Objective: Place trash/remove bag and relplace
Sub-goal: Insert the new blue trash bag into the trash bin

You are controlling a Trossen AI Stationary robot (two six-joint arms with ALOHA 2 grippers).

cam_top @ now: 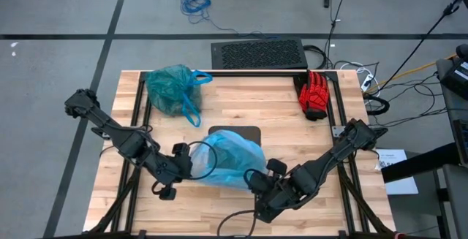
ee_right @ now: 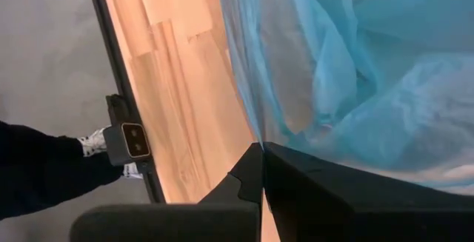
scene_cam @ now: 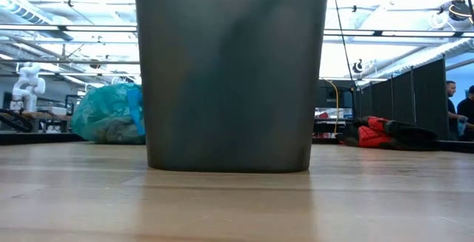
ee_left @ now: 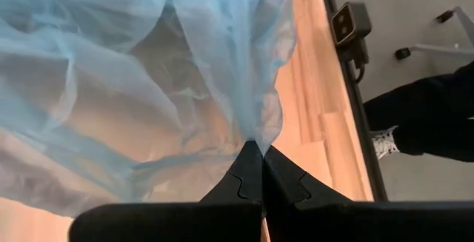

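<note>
A pale sky-blue plastic bag (cam_top: 228, 158) billows over the dark bin (cam_top: 235, 131), which stands mid-table and fills the low view (scene_cam: 229, 72). My left gripper (cam_top: 191, 160) is shut on the pale bag's left side. My right gripper (cam_top: 257, 179) is shut on its near right side. The teal-green bag (cam_top: 170, 89) with blue handle loops lies bunched on the table at the far left, and it also shows in the low view (scene_cam: 111, 114). No gripper touches it. The trash is out of view. My left gripper pinches a gathered bit of the pale bag's thin film (ee_left: 255, 131) between its two fingertips (ee_left: 241, 169), slanting down from the table's left. The film fans out ahead of the fingers, held above the table. My right gripper pinches the pale bag's edge (ee_right: 255, 135) between its two fingertips (ee_right: 285, 160), slanting down from the table's near right. The film spreads away from the fingers in loose folds, held above the tabletop.
A red glove (cam_top: 316, 94) lies at the table's far right. A black keyboard-like mat (cam_top: 257, 52) sits beyond the far edge. A person's leg and shoe (ee_left: 415, 116) stand by the table's side. Bare wood lies on the near side of the bin.
</note>
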